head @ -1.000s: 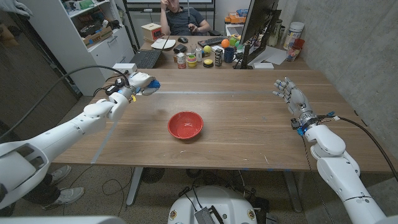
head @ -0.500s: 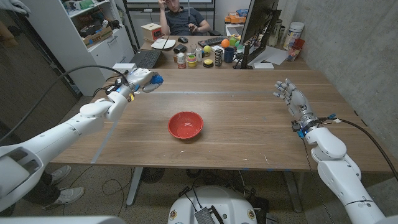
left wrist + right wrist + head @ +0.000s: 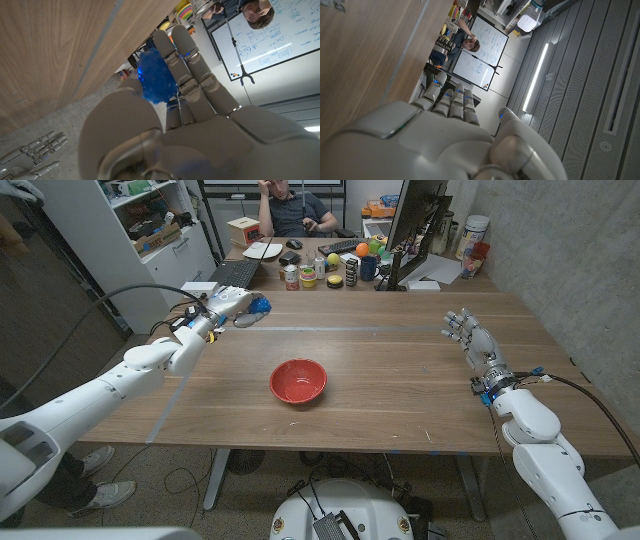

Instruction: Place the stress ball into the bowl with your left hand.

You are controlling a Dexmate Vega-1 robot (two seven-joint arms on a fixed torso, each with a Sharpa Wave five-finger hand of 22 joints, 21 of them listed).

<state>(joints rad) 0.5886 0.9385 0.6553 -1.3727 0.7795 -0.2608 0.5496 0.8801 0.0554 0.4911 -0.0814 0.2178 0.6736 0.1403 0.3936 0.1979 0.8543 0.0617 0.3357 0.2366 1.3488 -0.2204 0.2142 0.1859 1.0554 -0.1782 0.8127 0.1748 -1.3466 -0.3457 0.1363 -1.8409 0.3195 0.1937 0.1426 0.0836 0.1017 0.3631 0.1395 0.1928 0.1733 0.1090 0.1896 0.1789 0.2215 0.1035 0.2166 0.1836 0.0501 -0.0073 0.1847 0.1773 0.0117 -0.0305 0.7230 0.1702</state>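
Wooden table (image 3: 400, 370), seen from the head camera. A red bowl (image 3: 298, 380) stands near its middle, with nothing in it. The left robot hand (image 3: 232, 307) is raised above the table's far left part, well apart from the bowl, its fingers closed around the blue stress ball (image 3: 260, 305); the left wrist view shows the ball (image 3: 156, 76) pressed between fingers and thumb. The right robot hand (image 3: 472, 335) stands near the right edge, fingers apart, holding nothing.
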